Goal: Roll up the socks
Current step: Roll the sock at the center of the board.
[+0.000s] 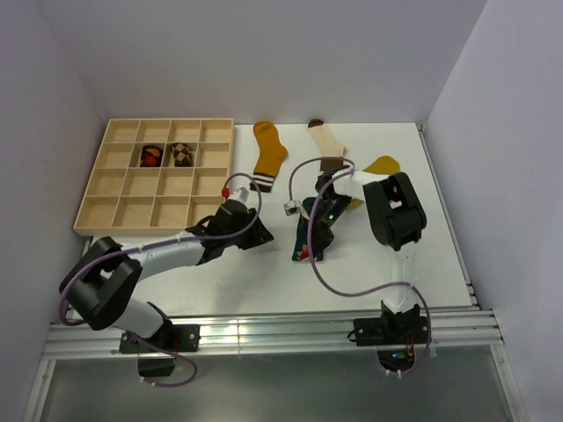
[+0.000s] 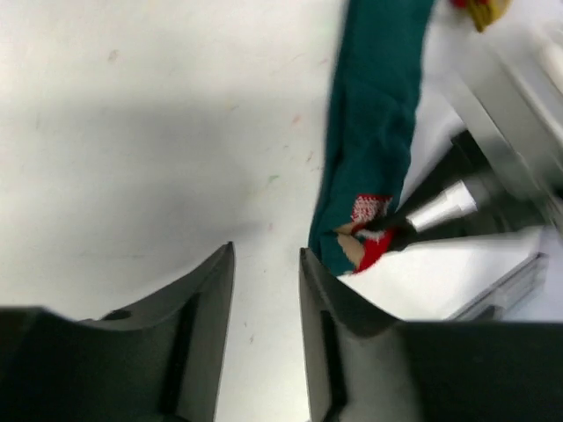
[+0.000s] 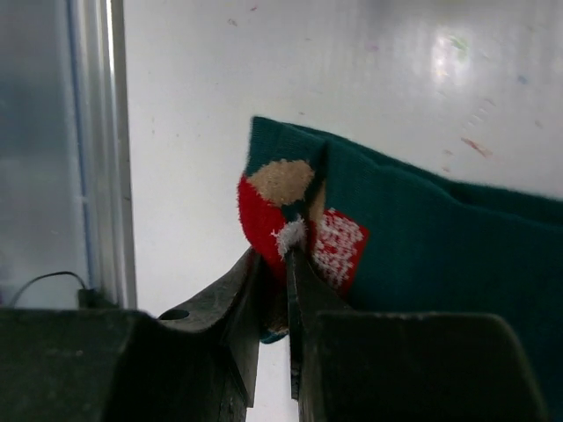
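Note:
A teal sock with a red and tan patch lies flat on the white table between the arms. My right gripper is shut on its red-patched end; the teal body stretches away to the right. My left gripper is open and empty, low over bare table just left of that same end of the teal sock. In the top view the left gripper sits a little left of the right gripper. A mustard sock, a cream brown-banded sock and a yellow sock lie flat further back.
A wooden compartment tray stands at the back left, with a rolled sock in each of two cells. The aluminium rail runs along the near edge. White walls close in the table at the sides and back.

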### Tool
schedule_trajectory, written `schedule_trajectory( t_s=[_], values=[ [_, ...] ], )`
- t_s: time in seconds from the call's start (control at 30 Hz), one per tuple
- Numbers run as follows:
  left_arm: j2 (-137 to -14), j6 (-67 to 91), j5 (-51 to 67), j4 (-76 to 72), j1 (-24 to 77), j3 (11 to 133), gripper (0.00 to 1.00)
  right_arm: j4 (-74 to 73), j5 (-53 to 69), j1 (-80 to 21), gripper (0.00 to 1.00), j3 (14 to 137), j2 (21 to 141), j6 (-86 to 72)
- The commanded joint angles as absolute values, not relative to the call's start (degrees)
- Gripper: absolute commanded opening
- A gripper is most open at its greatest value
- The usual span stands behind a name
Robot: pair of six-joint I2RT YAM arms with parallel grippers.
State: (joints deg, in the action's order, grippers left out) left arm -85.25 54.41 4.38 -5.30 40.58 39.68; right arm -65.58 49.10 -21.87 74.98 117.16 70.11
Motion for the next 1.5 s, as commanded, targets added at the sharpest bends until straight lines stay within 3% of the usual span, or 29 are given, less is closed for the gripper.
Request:
schedule_trajectory(
  t_s=[0.0,0.17,0.47,0.97,1.47],
  values=[
    [-80.6,44.9,-11.6,-13.3,46.7,39.5,0.42,-82.7,55.6,-18.3,0.19,81.5,124.1,74.9],
    [-82.7,29.9,-12.7,-19.3,53.9,41.0,0.44,-80.4,55.7,-16.8,0.19,83.8,127.7,68.7],
    [-94.0,15.9,3.4,-21.1,54.9,49.4,0.50,-69.5,52.5,-14.9,0.17,81.7,128.8,51.8],
    [-109.6,20.5,15.0,-23.5,51.9,56.9,0.49,-65.1,49.8,-13.1,0.16,78.5,126.9,46.5],
    [-109.5,23.7,25.7,-27.9,48.4,51.2,0.48,-59.9,46.7,-12.0,0.15,77.5,124.6,38.0]
  ],
)
